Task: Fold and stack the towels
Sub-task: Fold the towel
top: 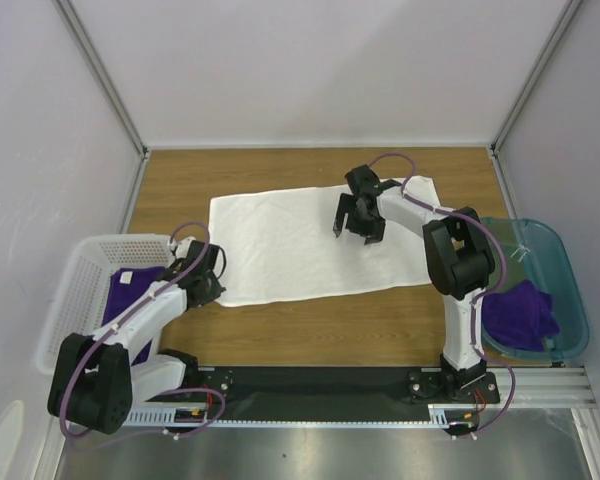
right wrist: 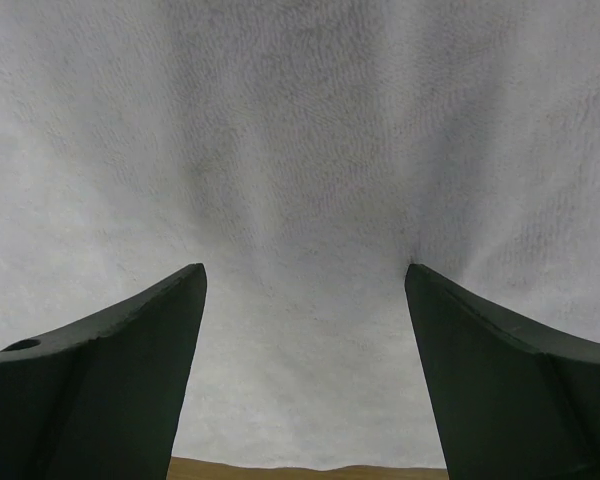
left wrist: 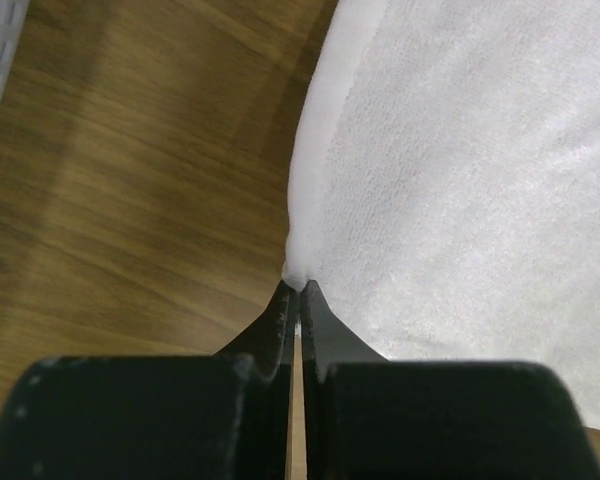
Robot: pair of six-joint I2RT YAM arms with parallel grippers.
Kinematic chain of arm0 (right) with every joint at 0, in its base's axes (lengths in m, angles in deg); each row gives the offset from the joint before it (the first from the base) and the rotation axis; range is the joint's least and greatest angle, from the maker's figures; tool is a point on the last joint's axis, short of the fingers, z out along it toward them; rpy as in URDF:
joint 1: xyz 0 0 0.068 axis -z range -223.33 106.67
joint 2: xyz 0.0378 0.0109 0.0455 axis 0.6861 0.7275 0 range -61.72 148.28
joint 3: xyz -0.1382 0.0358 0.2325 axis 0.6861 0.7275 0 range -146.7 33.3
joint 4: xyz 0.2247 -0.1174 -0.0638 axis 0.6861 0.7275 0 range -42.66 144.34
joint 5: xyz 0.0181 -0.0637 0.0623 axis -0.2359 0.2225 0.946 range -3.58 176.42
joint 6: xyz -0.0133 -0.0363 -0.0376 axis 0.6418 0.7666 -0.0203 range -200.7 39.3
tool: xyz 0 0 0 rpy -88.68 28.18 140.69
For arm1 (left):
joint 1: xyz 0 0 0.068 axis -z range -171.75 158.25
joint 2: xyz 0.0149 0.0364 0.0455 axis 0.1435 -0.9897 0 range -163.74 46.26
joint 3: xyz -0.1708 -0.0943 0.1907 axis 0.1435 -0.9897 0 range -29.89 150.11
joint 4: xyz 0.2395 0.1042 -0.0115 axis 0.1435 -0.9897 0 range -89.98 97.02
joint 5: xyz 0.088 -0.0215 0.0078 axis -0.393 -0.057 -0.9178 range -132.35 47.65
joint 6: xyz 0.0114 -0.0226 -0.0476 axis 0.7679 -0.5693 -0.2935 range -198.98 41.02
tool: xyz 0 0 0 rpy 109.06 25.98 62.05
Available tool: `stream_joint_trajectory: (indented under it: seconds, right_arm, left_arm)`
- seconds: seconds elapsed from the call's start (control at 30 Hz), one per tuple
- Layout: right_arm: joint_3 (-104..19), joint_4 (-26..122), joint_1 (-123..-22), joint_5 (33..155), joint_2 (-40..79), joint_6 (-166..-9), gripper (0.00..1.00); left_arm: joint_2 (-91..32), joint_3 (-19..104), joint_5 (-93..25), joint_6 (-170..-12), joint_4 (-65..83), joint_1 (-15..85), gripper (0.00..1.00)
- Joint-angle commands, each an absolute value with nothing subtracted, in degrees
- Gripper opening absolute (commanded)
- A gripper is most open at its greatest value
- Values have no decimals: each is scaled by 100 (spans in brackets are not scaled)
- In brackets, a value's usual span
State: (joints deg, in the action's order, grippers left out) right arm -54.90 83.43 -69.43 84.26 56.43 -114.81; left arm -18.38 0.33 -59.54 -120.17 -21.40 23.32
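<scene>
**At mid-frame, the first fold is not yet made**

The white towel (top: pixel 300 245) lies spread flat and unfolded on the wooden table (top: pixel 380 330). The left gripper (left wrist: pixel 298 290) is clamped on its lower-left corner. The right gripper (top: pixel 358 222) stands wide open over the towel's upper right, holding nothing. A purple towel (top: pixel 130 290) sits in the white basket (top: pixel 75 290) at left, a second purple towel (top: pixel 520 315) in the teal bin (top: pixel 565 290) at lower right. Nothing is stacked. Pale walls (top: pixel 310 70) enclose the table.

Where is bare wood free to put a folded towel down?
Two free patches of table: the strip between the white towel and the back wall, and the strip between the towel's near edge and the arm bases. Crowded: the left, by the white basket and left gripper; the right, by the teal bin.
</scene>
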Motion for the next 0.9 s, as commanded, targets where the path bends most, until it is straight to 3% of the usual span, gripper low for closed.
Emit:
stream_joint_trajectory:
  seconds: [0.0, 0.33, 0.53, 0.87]
  right_arm:
    - [-5424, 8223, -7022, 8246, 5280, -11524, 87]
    - [-5380, 8872, -6969, 7930, 5333, -11225, 86]
    - [-6416, 9331, -7574, 8017, 5157, -10953, 88]
    - [-8559, 8460, -8366, 10362, 6738, -10751, 87]
  left_arm:
    - [-1632, 360, -6264, -12405, -2750, 2573, 0]
    - [-991, 167, -6353, -13952, -4069, 3653, 0]
    - [-630, 53, -6352, -14981, -4800, 4759, 0]
    - [-1595, 632, -7187, -14657, -4158, 6370, 0]
